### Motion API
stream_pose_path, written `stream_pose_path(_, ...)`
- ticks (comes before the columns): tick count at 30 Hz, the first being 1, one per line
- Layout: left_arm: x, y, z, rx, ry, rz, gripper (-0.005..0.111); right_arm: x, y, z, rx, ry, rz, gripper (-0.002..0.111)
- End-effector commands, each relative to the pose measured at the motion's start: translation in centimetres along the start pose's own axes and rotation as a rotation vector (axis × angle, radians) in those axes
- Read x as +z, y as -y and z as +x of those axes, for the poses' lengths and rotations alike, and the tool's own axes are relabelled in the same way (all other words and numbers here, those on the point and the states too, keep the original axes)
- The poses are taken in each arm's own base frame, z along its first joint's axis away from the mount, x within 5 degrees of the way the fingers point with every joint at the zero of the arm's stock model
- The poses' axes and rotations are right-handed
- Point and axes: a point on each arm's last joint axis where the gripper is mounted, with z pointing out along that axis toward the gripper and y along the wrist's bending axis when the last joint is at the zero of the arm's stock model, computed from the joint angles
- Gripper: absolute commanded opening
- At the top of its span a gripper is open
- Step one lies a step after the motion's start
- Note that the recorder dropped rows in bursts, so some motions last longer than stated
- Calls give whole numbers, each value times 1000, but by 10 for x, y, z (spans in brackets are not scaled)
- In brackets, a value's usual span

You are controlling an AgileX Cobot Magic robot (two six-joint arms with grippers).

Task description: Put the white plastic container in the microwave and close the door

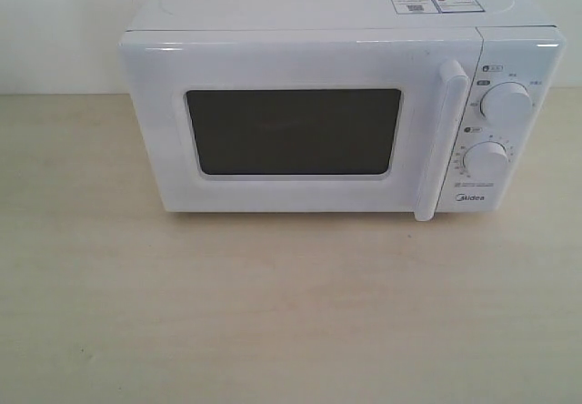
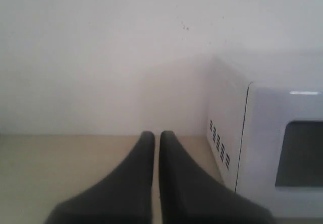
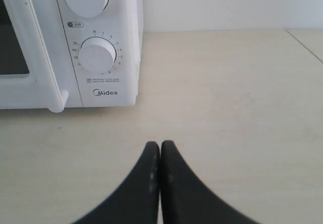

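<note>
The white Midea microwave (image 1: 336, 104) stands at the back of the pale wooden table, its door (image 1: 291, 131) shut flat, with the dark window and the vertical bar handle (image 1: 441, 140) at its right. Two round knobs (image 1: 506, 106) sit on the panel. The white plastic container is out of view. Neither gripper shows in the exterior view. My left gripper (image 2: 157, 135) is shut and empty, off the microwave's (image 2: 262, 138) vented side. My right gripper (image 3: 160, 146) is shut and empty, low over the table in front of the knob panel (image 3: 98, 55).
A white wall runs behind the table (image 1: 273, 313). A seam in the tabletop (image 3: 305, 45) shows in the right wrist view, beyond the microwave's knob side.
</note>
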Motion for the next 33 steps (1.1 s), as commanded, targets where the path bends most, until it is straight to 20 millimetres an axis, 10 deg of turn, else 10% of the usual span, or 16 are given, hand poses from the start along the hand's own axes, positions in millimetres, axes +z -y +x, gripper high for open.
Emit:
stream_pose_path(1, 6, 0, 29, -8, -75, -4, 4, 0, 0, -1, -4, 10, 7, 0)
stream_pose_path(5, 10, -1, 58, -10, -124, -9, 4, 0, 0, -2, -4, 26, 7, 0)
stream_pose_path(33, 8, 2, 69, -47, -250, 38, 4, 0, 0, -2, -4, 26, 7, 0)
